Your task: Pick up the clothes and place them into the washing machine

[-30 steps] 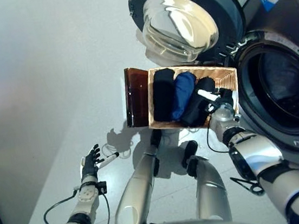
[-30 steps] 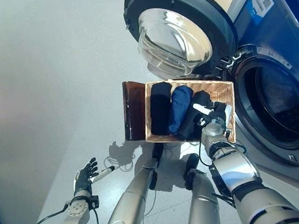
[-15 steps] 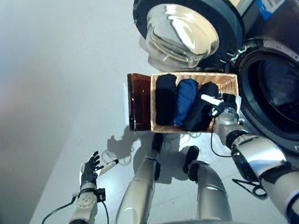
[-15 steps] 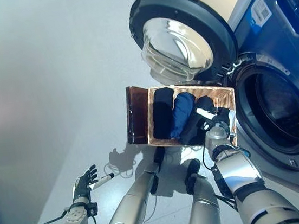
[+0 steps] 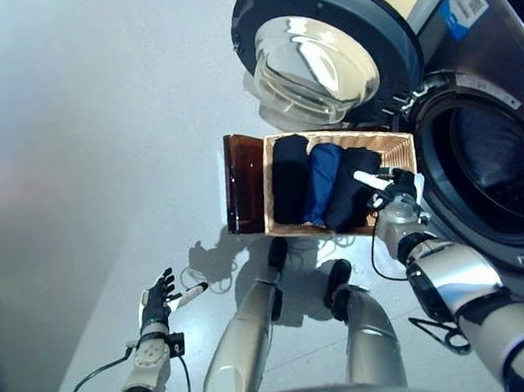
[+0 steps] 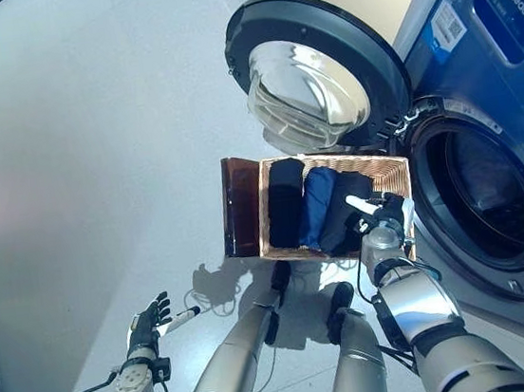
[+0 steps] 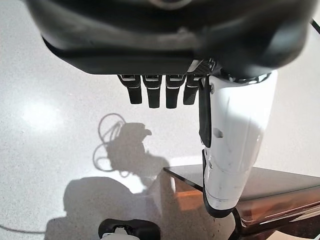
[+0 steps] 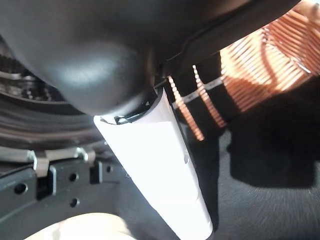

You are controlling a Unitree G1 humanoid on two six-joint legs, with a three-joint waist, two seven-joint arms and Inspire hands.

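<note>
Just beside the right hand (image 5: 397, 186) lies the basket (image 5: 397, 144), holding three rolled clothes: black (image 5: 289, 176), blue (image 5: 321, 182), and black (image 5: 350, 185), the last under its thumb. Whether its fingers are curled cannot be told. The washer drum (image 5: 492, 175) gapes on its other side, door (image 5: 320, 47) swung wide. The left hand (image 5: 156, 296) hangs well apart, fingers straight, empty.

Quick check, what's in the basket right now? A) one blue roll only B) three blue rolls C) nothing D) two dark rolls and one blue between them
D: the wicker basket holds a black roll, a blue roll in the middle, and another dark roll nearest the right hand.
</note>
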